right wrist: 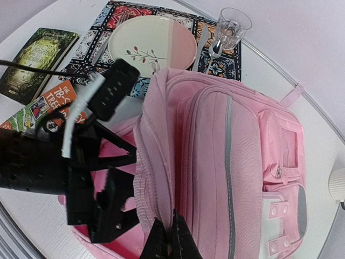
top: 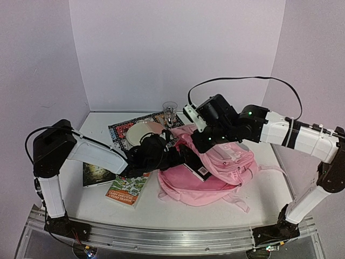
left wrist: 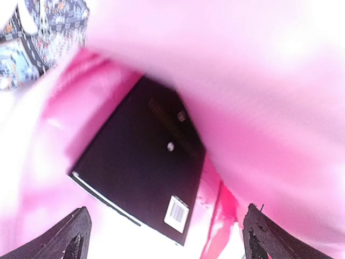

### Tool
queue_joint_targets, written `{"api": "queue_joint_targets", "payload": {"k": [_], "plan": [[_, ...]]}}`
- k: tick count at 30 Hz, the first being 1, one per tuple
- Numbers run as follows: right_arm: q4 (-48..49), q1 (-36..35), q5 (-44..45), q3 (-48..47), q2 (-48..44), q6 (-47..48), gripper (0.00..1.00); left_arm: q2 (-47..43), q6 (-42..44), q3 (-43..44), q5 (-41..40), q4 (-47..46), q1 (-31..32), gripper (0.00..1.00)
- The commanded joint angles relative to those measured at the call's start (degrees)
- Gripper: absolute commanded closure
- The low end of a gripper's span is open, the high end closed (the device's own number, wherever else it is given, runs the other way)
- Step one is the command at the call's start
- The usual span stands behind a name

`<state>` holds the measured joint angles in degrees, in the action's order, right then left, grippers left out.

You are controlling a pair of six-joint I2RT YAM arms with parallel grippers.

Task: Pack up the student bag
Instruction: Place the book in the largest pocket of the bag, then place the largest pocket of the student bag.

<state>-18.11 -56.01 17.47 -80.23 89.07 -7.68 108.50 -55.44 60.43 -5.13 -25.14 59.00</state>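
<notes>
- The student bag lay on its side in the middle of the table, its mouth turned towards the left arm and its front pockets towards the right. The step in hand looked like loading books through that mouth.
- A black book sat partway inside the opening with pink fabric over its far end. Its near corner, with a white barcode label, stuck out.
- A green book and an orange book lay on the table to the left of the bag, well clear of it and seemingly not yet packed.
- The left gripper stood at the bag's mouth, its fingers spread wide on either side of the black book's near end and gripping nothing. Its next move probably called for nudging that book fully in, then backing out for another.
- The right gripper was pinched tight on the fabric rim of the opening, lifting it. It would likely need to keep hold so the mouth would not sag.
</notes>
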Motion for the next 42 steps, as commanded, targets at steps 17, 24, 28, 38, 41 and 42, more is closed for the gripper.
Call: {"api": "queue_joint_targets", "payload": {"k": [17, 24, 28, 38, 41, 42], "plan": [[1.57, 1.08, -2.48, 14.49, -7.77, -5.34, 1.00, -29.21, -1.33, -4.17, -15.51, 54.65, -7.95, 0.00], [3.67, 1.08, -8.20, 19.51, -5.99, -6.69, 1.00, -29.97, 2.20, -1.47, -15.64, 66.41, -16.04, 0.01], [5.57, 1.07, -11.44, 21.80, -3.92, -7.00, 1.00, -25.60, 5.44, 1.61, -16.01, 72.20, -19.13, 0.01], [9.31, 1.05, -13.44, 24.25, -1.03, -7.26, 0.98, -9.93, 13.33, 8.75, -20.29, 78.67, -22.87, 0.05], [9.61, 1.03, -13.26, 24.46, -0.54, -7.36, 0.96, -6.73, 14.52, 9.54, -20.79, 78.70, -24.53, 0.08], [9.78, 1.05, -13.30, 24.50, -0.37, -7.49, 0.95, -5.45, 15.06, 9.92, -20.79, 78.61, -24.84, 0.09]]}}
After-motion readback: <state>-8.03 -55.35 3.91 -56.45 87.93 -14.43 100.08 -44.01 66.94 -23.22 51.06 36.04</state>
